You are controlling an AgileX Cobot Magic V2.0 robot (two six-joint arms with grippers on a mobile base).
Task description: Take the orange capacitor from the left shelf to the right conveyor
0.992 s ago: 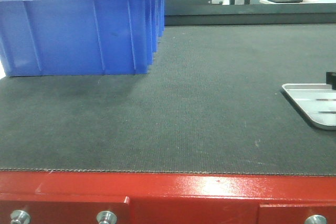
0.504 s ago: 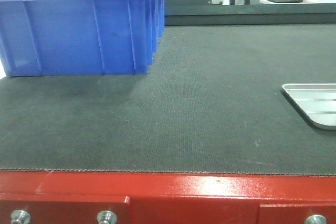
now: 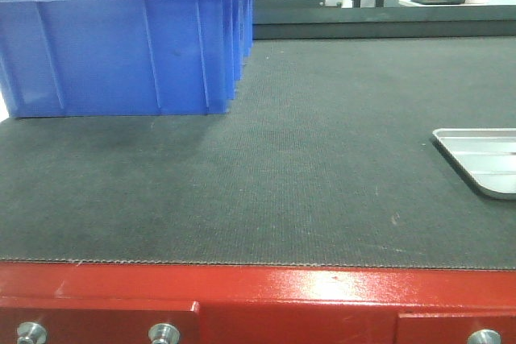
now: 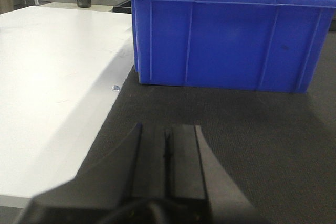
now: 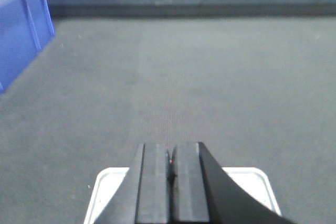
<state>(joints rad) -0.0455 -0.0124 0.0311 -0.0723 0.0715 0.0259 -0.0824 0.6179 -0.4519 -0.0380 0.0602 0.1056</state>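
The orange capacitor and the left shelf are out of view. The conveyor's dark grey belt (image 3: 322,159) with its red frame (image 3: 282,296) fills the front view. My left gripper (image 4: 167,129) is shut and empty, low over the belt (image 4: 252,129), facing a blue bin. My right gripper (image 5: 169,148) is shut, above the near end of a silver tray (image 5: 105,192) lying on the belt (image 5: 173,66). A tiny red speck shows between its pads; I cannot tell what it is. Neither gripper shows in the front view.
A large blue plastic bin (image 3: 121,46) stands on the belt at the back left, also in the left wrist view (image 4: 226,35). The silver tray (image 3: 484,159) lies at the right edge. A white tabletop (image 4: 47,87) borders the belt on the left.
A dark gripper part seen at the right edge by the tray two seconds ago has left the front view. Bin and tray have not moved.
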